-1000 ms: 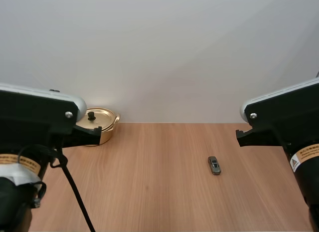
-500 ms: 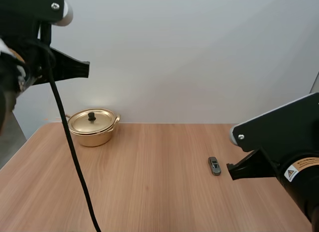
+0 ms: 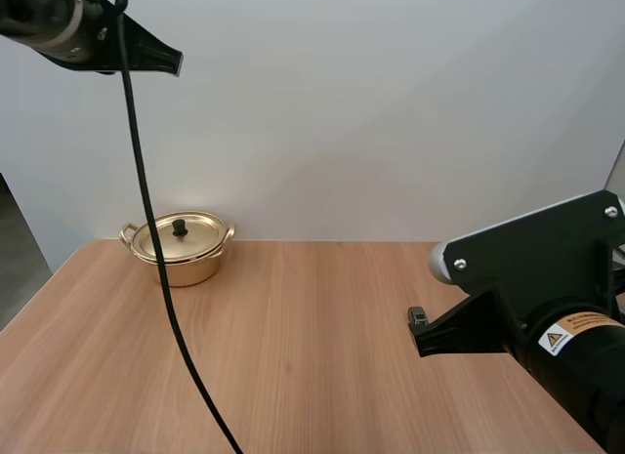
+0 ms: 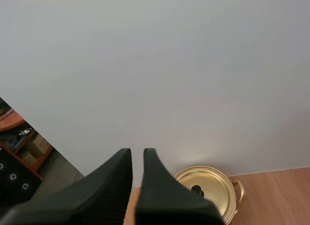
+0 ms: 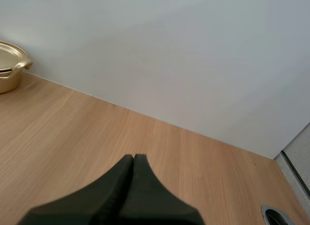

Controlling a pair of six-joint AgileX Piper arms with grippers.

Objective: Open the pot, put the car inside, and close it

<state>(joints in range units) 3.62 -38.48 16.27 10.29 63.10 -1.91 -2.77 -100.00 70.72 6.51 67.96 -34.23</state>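
Note:
A gold pot stands at the table's far left, with its lid on and a black knob on top. My left arm is raised high above and to the left of it. In the left wrist view my left gripper is open by a narrow gap and holds nothing, and the pot lies below and beyond its tips. My right arm reaches across the table's right side and covers the small grey car except for its far end. My right gripper is shut on nothing above bare wood, far from the pot.
The wooden table runs back to a plain white wall. A round metal hole is set in the table's far right corner. The table's left edge falls away just left of the pot.
My left arm has risen from in front of the pot to the upper left, uncovering the pot. My right arm has swung down and left, over the car.

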